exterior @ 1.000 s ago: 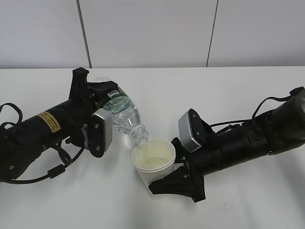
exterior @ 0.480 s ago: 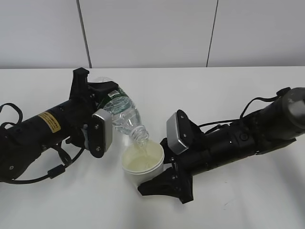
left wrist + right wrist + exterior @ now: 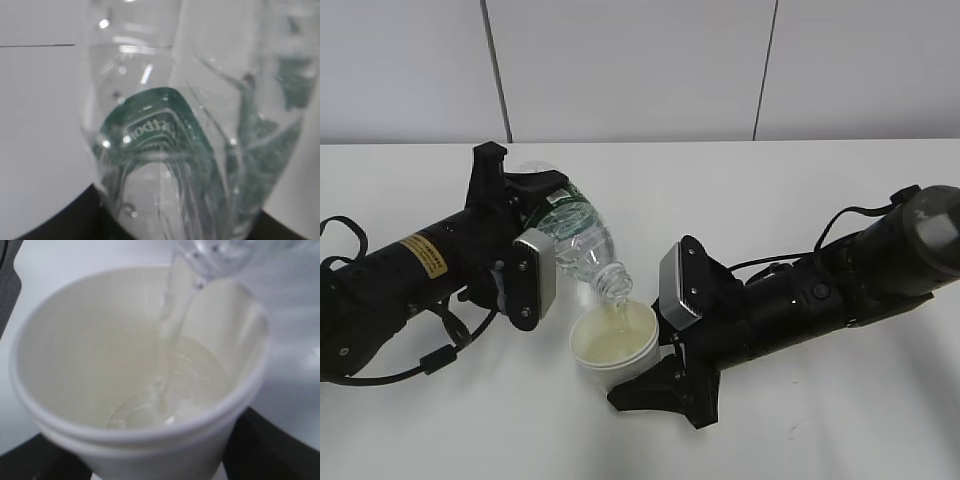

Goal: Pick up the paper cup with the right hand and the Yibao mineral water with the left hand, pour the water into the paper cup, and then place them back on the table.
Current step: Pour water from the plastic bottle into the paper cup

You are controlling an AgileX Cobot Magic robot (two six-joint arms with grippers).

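My left gripper [image 3: 535,200] is shut on the Yibao mineral water bottle [image 3: 575,240], tilted with its open mouth down over the paper cup [image 3: 613,345]. Water streams from the mouth into the cup. The bottle fills the left wrist view [image 3: 175,140], green label showing. My right gripper [image 3: 655,385] is shut on the white paper cup and holds it just under the bottle's mouth. In the right wrist view the cup [image 3: 135,385] holds some water, and the stream [image 3: 172,325] falls in from the bottle's mouth at the top.
Both black arms lie low over the white table [image 3: 820,200]. A pale panelled wall [image 3: 640,70] stands behind the table's far edge.
My right arm has moved left with the cup, bringing it more fully under the bottle's mouth. The left arm and the bottle have stayed in place, still pouring.
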